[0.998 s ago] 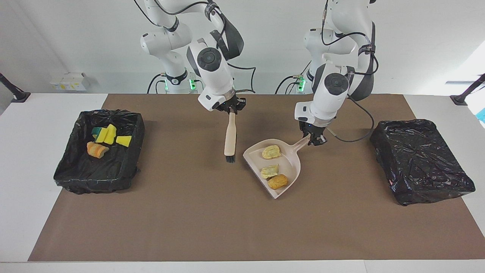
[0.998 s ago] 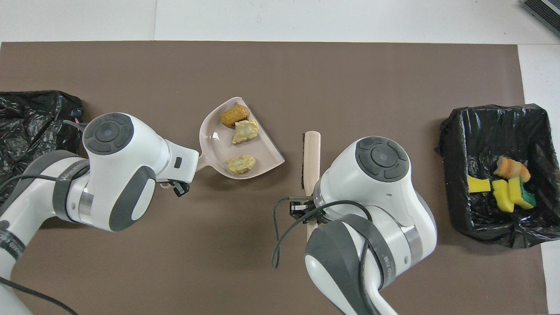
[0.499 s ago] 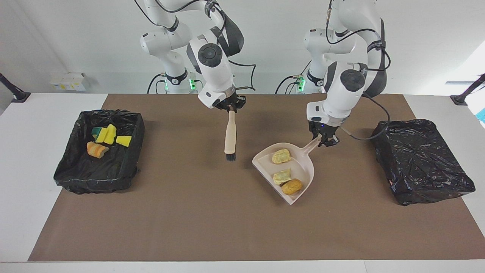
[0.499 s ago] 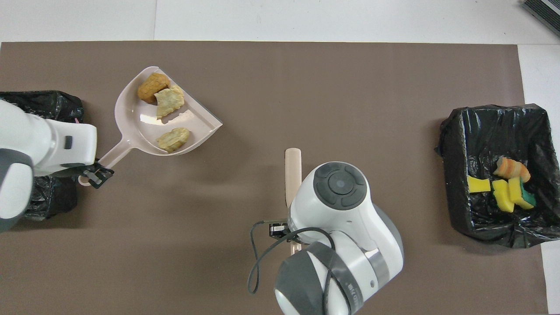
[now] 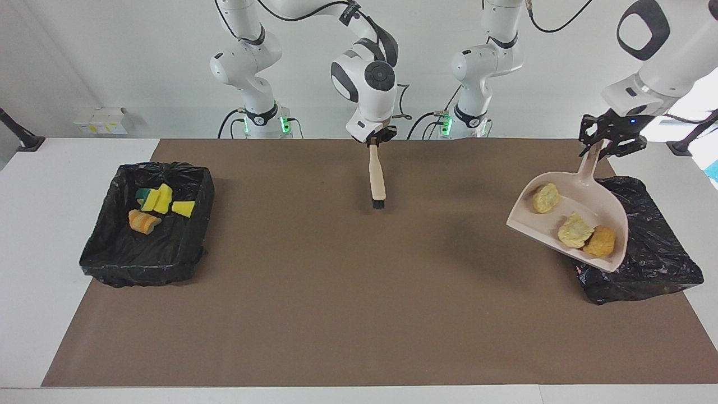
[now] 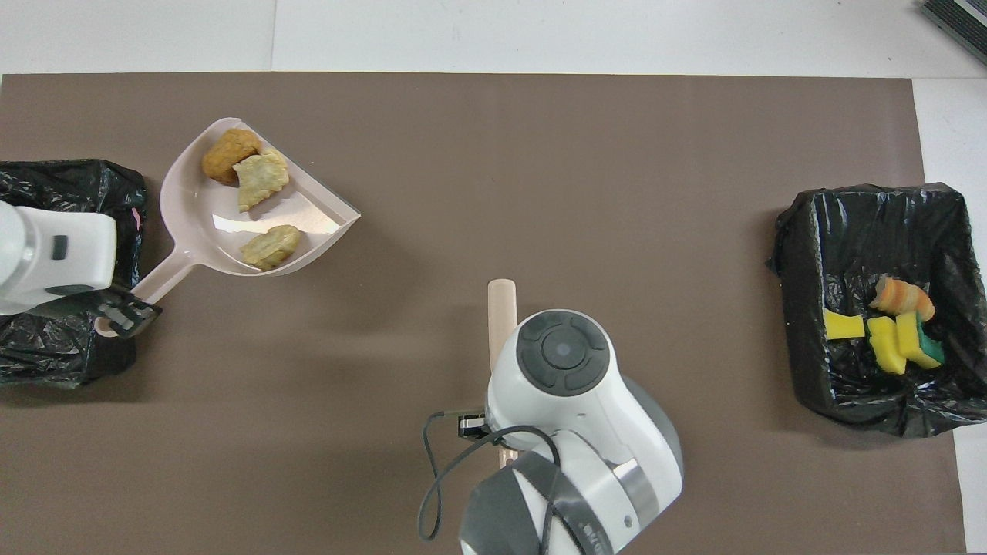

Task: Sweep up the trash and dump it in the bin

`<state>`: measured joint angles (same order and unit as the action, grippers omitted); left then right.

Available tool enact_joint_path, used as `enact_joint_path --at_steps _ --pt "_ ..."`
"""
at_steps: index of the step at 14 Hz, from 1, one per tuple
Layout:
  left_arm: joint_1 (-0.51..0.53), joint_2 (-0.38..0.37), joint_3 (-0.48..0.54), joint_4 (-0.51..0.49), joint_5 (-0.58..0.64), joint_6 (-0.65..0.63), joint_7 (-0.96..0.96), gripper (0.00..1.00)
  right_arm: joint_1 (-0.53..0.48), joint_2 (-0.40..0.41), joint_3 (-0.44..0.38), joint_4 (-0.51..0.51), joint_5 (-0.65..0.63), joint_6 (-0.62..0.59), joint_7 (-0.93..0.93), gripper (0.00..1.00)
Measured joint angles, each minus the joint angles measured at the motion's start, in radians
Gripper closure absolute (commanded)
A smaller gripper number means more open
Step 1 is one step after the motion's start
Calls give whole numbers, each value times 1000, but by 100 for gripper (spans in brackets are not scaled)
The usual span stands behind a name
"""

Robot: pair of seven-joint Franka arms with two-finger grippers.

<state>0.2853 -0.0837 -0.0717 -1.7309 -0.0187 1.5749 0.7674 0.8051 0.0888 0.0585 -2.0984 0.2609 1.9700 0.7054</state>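
My left gripper (image 5: 611, 143) (image 6: 119, 316) is shut on the handle of the beige dustpan (image 5: 583, 210) (image 6: 204, 223). It holds the pan up in the air, slanted, at the edge of the black-lined bin (image 5: 650, 252) (image 6: 46, 193) at the left arm's end. Three pieces of trash lie in the pan: a pale yellow lump (image 5: 546, 197) (image 6: 270, 245), another (image 5: 573, 231) (image 6: 262, 171), and a tan-orange lump (image 5: 600, 241) (image 6: 230, 154). My right gripper (image 5: 376, 138) is shut on the beige brush (image 5: 377, 177) (image 6: 501, 308), which hangs bristles down over the mat near the robots.
A second black-lined bin (image 5: 112, 252) (image 6: 856, 231) stands at the right arm's end. It holds green-and-yellow blocks (image 5: 160, 199) (image 6: 894, 343) and an orange-striped piece (image 5: 143, 220) (image 6: 902, 297). A brown mat (image 5: 336, 292) covers the table between the bins.
The left arm has lifted the dustpan with its three lumps off the mat and carried it to the bin at its end. The right arm has drawn the brush down and toward the robots.
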Motion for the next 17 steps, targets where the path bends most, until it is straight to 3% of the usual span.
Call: enact_joint_path --at_steps 1,2,3,4,9,13,17 --pt "44 0 1 7 2 -2 28 100 7 8 0 -5 0 13 2 100" --pt "90 0 5 10 9 -4 71 100 10 17 0 -7 0 22 3 87" --pt "124 0 13 10 32 -9 112 100 12 26 0 -9 0 39 3 60" --pt "146 0 30 10 79 -21 145 100 13 35 0 -9 0 52 5 1" --pt "201 3 126 -7 242 -47 260 100 10 40 -5 28 1 9 20 0" --pt "185 18 101 -26 370 -46 262 100 -58 13 -16 139 -5 -156 5 0" --pt "143 81 96 -19 516 -38 261 100 -203 -28 -21 249 -16 -362 -163 0"
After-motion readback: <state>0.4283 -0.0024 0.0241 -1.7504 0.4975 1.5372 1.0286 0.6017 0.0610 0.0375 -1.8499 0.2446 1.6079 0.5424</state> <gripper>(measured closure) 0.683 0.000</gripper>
